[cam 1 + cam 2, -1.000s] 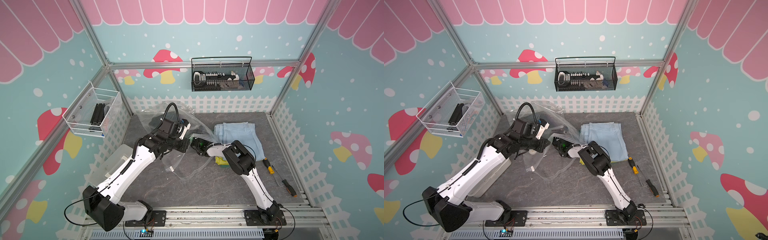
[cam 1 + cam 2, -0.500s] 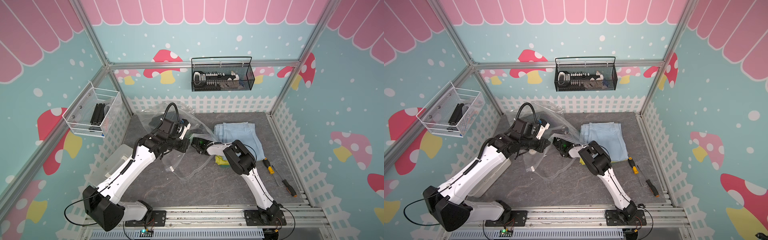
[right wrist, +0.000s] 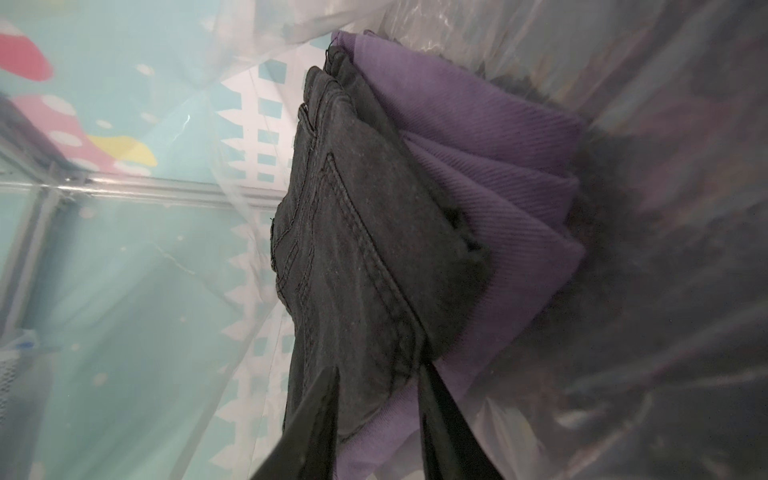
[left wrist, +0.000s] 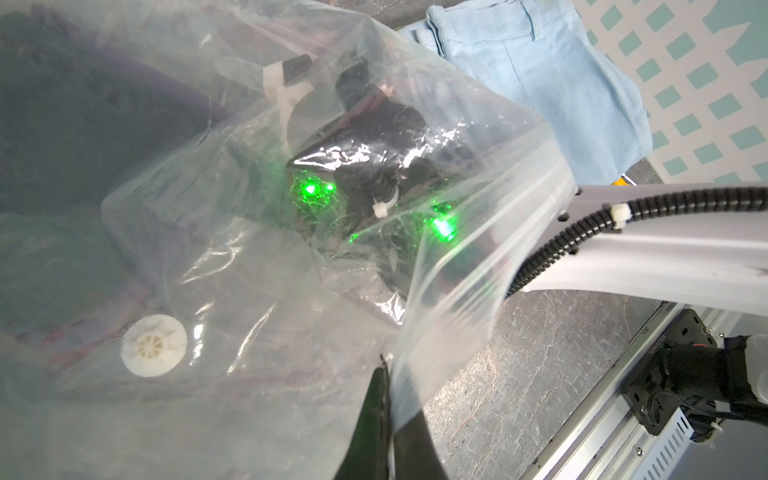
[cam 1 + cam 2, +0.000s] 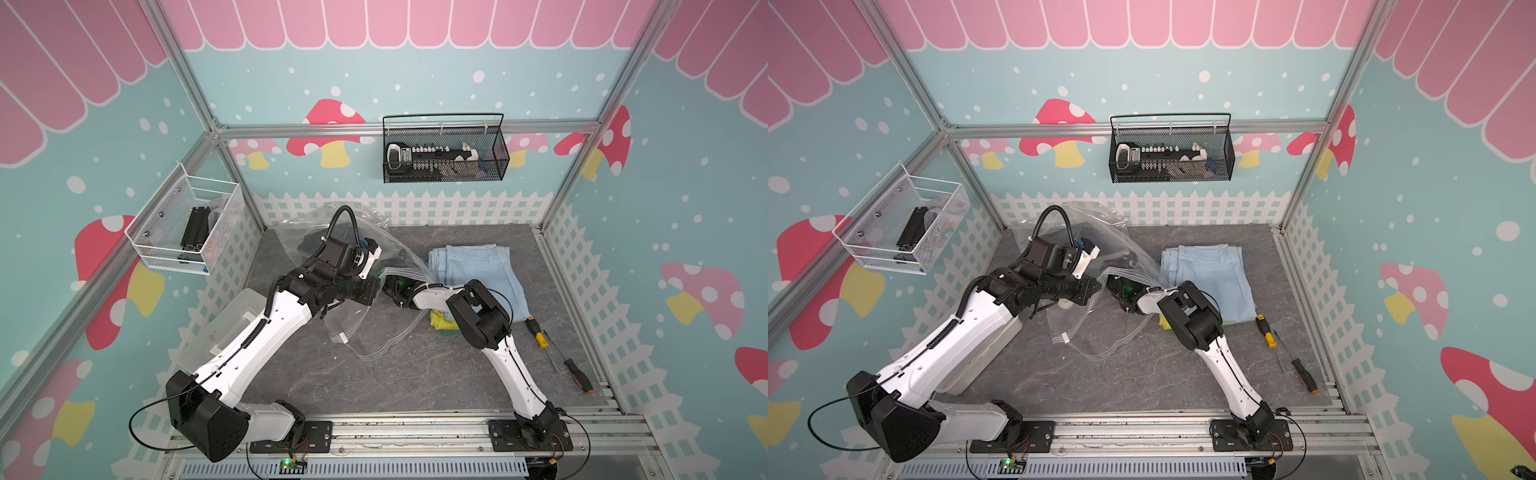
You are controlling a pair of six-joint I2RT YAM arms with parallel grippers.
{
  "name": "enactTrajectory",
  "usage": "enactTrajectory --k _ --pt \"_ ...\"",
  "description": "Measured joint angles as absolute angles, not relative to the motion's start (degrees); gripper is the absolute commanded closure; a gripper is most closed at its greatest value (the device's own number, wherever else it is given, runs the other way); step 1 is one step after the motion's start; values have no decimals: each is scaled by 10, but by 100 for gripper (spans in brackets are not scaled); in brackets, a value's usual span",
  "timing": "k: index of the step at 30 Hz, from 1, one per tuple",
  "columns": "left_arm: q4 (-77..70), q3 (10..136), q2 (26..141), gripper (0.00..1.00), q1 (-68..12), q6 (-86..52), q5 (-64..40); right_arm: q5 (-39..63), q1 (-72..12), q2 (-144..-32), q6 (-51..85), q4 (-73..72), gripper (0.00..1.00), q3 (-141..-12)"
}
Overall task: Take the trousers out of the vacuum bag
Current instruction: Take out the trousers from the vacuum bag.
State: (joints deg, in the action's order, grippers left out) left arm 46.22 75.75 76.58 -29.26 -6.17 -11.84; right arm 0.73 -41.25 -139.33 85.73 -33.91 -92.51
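About halfway, judging by the cloth. Already out, toward the right edge of the worktop [image 5: 374, 386]: light blue trousers [image 5: 478, 274], with yellow trousers [image 5: 439, 321] peeking from under their near corner. Left inside the vacuum bag [image 4: 257, 332], toward the far left corner: dark trousers [image 3: 353, 228] stacked against purple trousers [image 3: 498, 187]. Left end effector [image 4: 386, 382] pinched tight on the bag's mouth edge. Right end effector [image 3: 379, 374] deep inside, jaws close-set on the dark trousers' fold. Remaining: draw both pairs out.

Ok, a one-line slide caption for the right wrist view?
Inside the crinkly transparent plastic vacuum bag, the right gripper straddles folded dark cloth trousers lying against folded purple cloth trousers.
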Motion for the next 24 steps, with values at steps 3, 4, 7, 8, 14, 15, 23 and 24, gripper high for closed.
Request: enactTrajectory --k 3,4,7,8,14,15,23,24 --pt "462 757 766 100 -293 -62 -119 8 -410 -1393 857 -326 66 -938" --pt "462 757 766 100 -293 -62 -118 8 -409 -1393 857 -322 65 -942" --pt "462 757 766 100 -293 -62 -119 8 -408 -1393 858 -313 59 -947" --pt "462 757 766 100 -293 -62 -119 7 -408 -1394 858 -310 57 -948" --pt "462 757 767 100 -293 -62 -121 4 -406 -1396 860 -277 52 -955" --pt "462 757 767 100 -293 -62 -121 3 -405 -1397 860 -271 53 -957" --pt "462 757 768 100 -293 -62 -122 -6 -399 -1411 855 -213 69 -1001" --pt "462 757 768 100 -293 -62 -122 -6 -398 -1413 854 -209 72 -1007"
